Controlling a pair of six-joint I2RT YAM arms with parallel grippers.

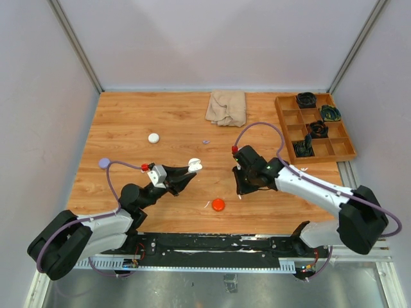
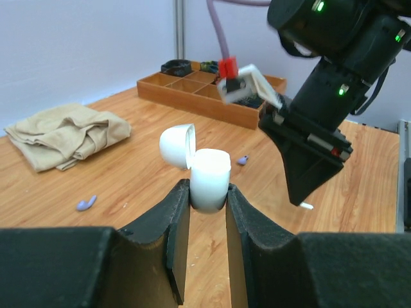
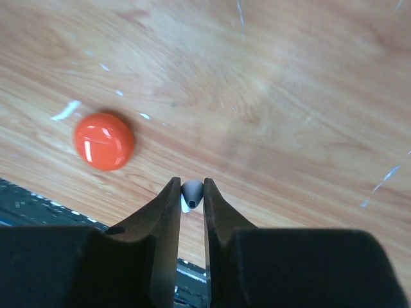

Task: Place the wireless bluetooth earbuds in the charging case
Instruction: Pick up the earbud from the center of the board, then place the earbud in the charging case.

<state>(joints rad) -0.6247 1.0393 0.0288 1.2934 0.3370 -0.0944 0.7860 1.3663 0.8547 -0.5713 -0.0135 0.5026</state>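
Barely visible — earbud [image 3: 192, 194] (between right fingers [image 3: 164, 221])

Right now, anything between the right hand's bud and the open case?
Nothing visible: bare table between the earbud in the right hand and the charging case in the left hand. Orange puck sits off-line, nearer the bases.

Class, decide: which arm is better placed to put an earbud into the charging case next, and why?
Right: the right gripper pinches an earbud; the left gripper holds the charging case, lid open.

Orange puck [image 1: 218, 205] amid bare tabletop, charging case [image 1: 194, 164] held above it
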